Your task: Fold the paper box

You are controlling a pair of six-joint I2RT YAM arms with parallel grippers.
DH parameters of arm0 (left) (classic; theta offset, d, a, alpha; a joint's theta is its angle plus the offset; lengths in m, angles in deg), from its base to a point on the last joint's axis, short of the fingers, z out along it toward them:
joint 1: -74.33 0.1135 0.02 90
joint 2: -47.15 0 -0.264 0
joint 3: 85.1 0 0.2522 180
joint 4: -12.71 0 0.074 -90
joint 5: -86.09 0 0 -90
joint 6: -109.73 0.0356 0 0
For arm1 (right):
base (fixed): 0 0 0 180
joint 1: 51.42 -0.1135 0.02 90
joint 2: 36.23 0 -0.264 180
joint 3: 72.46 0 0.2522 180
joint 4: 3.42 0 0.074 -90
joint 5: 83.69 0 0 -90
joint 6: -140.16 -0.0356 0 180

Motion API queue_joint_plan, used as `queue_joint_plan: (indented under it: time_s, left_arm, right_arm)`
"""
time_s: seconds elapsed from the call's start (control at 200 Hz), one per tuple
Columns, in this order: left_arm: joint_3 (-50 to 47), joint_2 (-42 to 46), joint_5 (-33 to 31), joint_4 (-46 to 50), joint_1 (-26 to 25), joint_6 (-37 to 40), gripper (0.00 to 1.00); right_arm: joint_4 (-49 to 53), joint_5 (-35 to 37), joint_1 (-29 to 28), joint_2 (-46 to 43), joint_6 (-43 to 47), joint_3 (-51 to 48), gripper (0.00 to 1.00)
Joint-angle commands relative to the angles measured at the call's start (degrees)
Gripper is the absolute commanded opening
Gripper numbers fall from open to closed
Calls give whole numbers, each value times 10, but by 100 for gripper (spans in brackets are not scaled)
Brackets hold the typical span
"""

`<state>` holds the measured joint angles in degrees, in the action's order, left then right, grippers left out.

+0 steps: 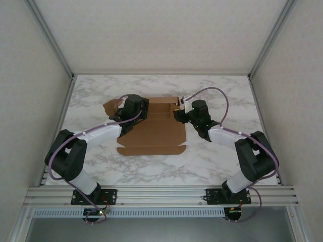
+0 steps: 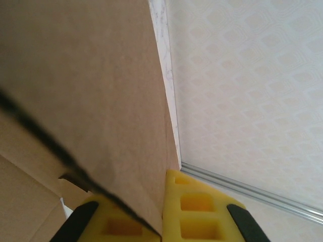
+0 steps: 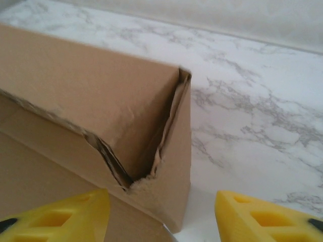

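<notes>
**Clerk:** Largest entry?

**Keeper:** Table [image 1: 217,161], white marble pattern. It bears everything listed below.

**Clerk:** Next?

**Keeper:** Paper box [image 1: 154,136], plain brown cardboard, partly formed. It lies mid-table between the two arms. The base is flat, and the long axis runs left to right across the table. The near flap lies flat, towards the arm bases.

**Clerk:** Parts of it?

**Keeper:** Far wall [image 3: 101,96], raised along the far long edge. It is doubled over, and the inner edge is ragged.

**Clerk:** The grippers?

**Keeper:** Left gripper [image 2: 160,201], at the far-left end of the box. Its yellow fingers [image 2: 199,214] are drawn close, with a cardboard panel pinched between them, so it has hold of the box. Right gripper [image 3: 162,201], at the far-right end. Its fingers are partly open and hold nothing.

**Clerk:** Smallest?

**Keeper:** Corner [image 3: 174,146], the right end of the far wall. The fold gapes there and the inner layer is crumpled. It sits between the right fingers, and as far as I can tell it touches neither.

**Clerk:** Which relation governs the coming move?

**Keeper:** In my judgement, that corner. It lies straight ahead of the right gripper and low in its wrist view, which makes the right arm much the nearer one. The wall runs away from it to the left along the box's long axis. The left arm seems to anchor the far end, so closing or pressing that fold probably falls to the right.
</notes>
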<state>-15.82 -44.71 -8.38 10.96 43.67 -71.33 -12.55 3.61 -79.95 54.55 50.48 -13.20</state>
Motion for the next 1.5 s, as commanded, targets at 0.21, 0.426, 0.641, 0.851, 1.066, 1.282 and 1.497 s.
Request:
queue_joint_plan:
  time_s: [0.21,0.426,0.641,0.851,1.066,1.282,1.497]
  left_arm:
    - [-2,-9,35,49,0,8,0]
    - [3,-5,37,54,0,5,0]
    - [5,-9,39,61,6,3,0]
    - [8,-17,46,54,8,-3,0]
    - [9,-15,46,55,2,-13,0]
    - [20,-12,41,74,-9,-28,0]
    - [19,-12,32,81,-9,-32,0]
  right_arm:
    - [23,-6,2,67,101,46,65]
    - [16,-8,2,125,116,101,63]
    - [24,-3,2,156,106,130,46]
    - [47,30,2,167,94,143,30]
    - [90,133,-19,193,63,183,18]
    - [181,293,-62,245,42,266,6]
    - [227,389,-78,275,34,304,1]
